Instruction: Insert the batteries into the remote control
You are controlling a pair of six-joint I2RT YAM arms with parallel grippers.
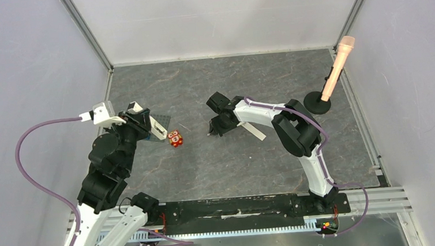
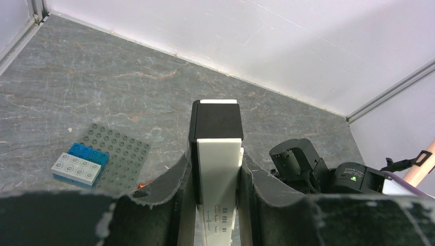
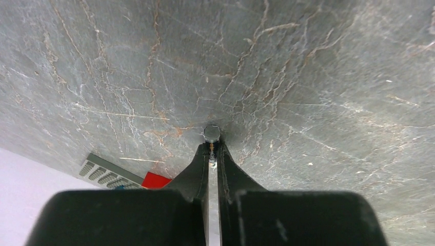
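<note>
White arms (image 1: 258,113), black joints (image 1: 303,134), purple cables (image 1: 53,121); left gripper (image 2: 215,156) black, scuffed edges.

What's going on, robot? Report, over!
Left end effector shut on remote. Right end effector shut on battery. Toy lies between them.

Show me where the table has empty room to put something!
Bare table along the back wall, left of the microphone, and the near stretch between red toy and arm bases. Crowded: middle, where left hand with remote, studded plate, toy and right hand sit.
</note>
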